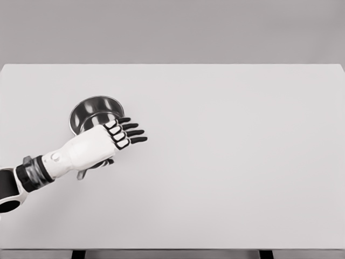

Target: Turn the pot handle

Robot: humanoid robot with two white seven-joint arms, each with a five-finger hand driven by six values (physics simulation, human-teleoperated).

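One left hand (102, 144), fingers extended together, covers the steel pot (96, 110) near its handle (82, 174), possibly touching.

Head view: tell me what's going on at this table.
A humanoid robot's left hand is reaching over a small metal pot on the left part of a white table. The hand covers the pot's near side, fingers extended to the right. A bit of the pot handle pokes out below the hand, pointing toward the robot. Whether the hand actually grips the handle is hidden from this view. The right arm is not in view.
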